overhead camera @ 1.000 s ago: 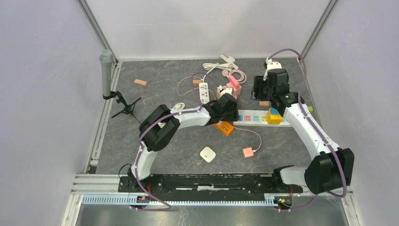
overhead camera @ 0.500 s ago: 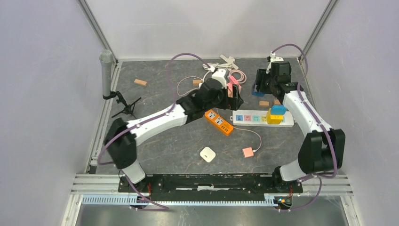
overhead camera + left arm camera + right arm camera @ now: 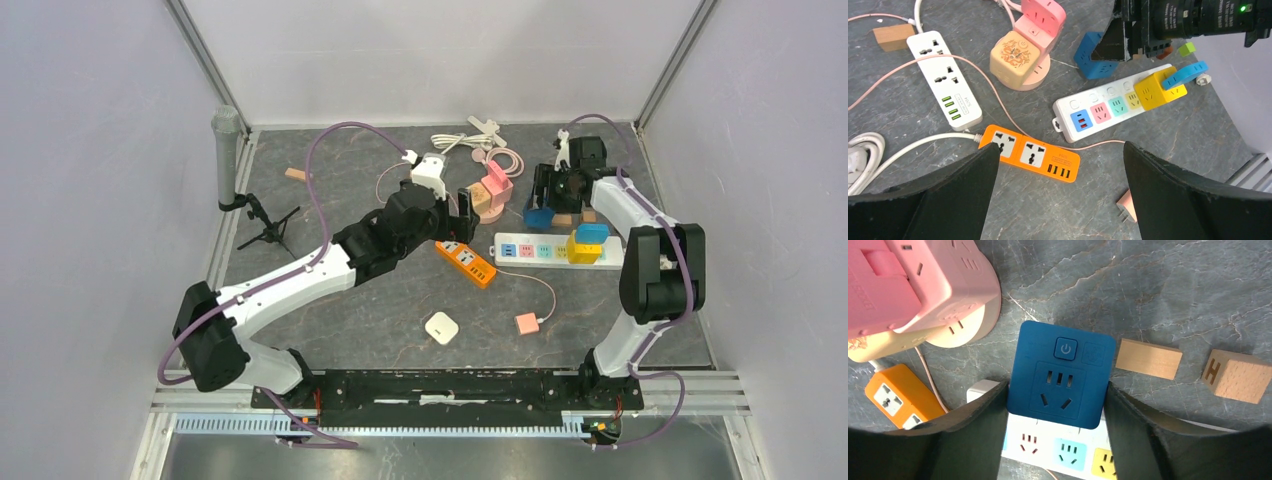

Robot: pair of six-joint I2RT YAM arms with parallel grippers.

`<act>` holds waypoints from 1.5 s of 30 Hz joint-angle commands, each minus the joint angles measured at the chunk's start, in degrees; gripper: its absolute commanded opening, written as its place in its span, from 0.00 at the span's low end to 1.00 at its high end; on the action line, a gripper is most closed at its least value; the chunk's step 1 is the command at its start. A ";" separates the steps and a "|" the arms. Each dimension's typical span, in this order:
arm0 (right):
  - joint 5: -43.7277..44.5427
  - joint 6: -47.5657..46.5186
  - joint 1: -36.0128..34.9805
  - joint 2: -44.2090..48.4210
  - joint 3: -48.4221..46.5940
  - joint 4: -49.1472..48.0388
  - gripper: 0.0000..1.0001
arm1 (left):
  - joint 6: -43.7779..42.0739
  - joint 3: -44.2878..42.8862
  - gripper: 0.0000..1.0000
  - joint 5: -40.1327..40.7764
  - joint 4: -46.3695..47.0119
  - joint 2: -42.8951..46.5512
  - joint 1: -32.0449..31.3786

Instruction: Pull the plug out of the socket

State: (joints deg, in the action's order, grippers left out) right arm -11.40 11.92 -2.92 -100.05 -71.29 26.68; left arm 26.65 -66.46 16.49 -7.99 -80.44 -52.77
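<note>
The plug is a dark blue cube point(image 3: 538, 216) point(image 3: 1063, 375) with a power button. It is off the socket, a white power strip point(image 3: 545, 250) point(image 3: 1038, 440) with coloured outlets, and sits just behind it. My right gripper point(image 3: 548, 195) point(image 3: 1057, 385) stands around the cube, one finger against each side with no gap showing. From the left wrist view the cube point(image 3: 1092, 62) looks low, at or near the table. My left gripper point(image 3: 468, 205) point(image 3: 1060, 146) hangs wide open and empty above the orange strip.
An orange strip point(image 3: 465, 262) lies left of the socket. A yellow cube with a light blue top point(image 3: 588, 243) is plugged into the socket's right end. Stacked pink and beige cubes point(image 3: 492, 190), a white strip point(image 3: 943, 80), wooden blocks point(image 3: 1148, 358) and loose chargers point(image 3: 441, 327) surround them.
My left gripper has opened wide, and its arm has lifted and swung to the left. My right gripper has brought the blue cube down beside the wooden blocks.
</note>
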 commanded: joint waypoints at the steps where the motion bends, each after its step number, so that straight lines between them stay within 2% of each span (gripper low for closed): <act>1: 0.81 -1.89 0.24 0.10 -4.80 -0.75 0.77 | -2.20 0.12 1.00 3.35 -1.20 2.42 0.13; 3: 1.70 -2.42 0.28 0.37 -5.16 -0.87 0.85 | -1.73 0.10 1.00 4.02 -1.83 2.63 0.15; 7: 2.38 -3.14 0.28 2.42 -4.38 -2.57 0.95 | -1.19 0.49 1.00 4.78 -2.20 3.25 0.13; 13: 6.03 -3.06 0.24 9.42 -1.95 -4.50 0.95 | -1.45 0.93 1.00 6.08 -2.96 4.11 0.13; 18: 14.89 -4.89 0.26 19.66 3.03 -4.78 0.95 | -3.09 1.80 1.00 7.25 -2.84 5.69 0.38; 23: 23.04 -8.16 0.48 30.41 11.19 -6.04 0.97 | -6.37 0.34 1.00 4.04 -2.59 5.77 1.33; 29: 28.31 -7.09 1.87 34.28 13.91 -0.49 0.97 | -6.19 -0.98 1.00 -0.32 -4.13 5.03 2.54; 40: 19.98 3.70 2.57 33.82 14.52 4.53 0.90 | -3.90 -0.95 1.00 -6.83 -8.25 4.85 2.94; 45: 21.06 12.05 2.57 31.21 13.15 8.54 0.76 | -3.98 -0.70 1.00 -7.88 -9.47 5.16 2.94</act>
State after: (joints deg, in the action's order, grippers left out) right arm 9.34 15.88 -0.40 -66.96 -56.51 31.59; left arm 22.85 -65.19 10.76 -16.56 -76.27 -50.04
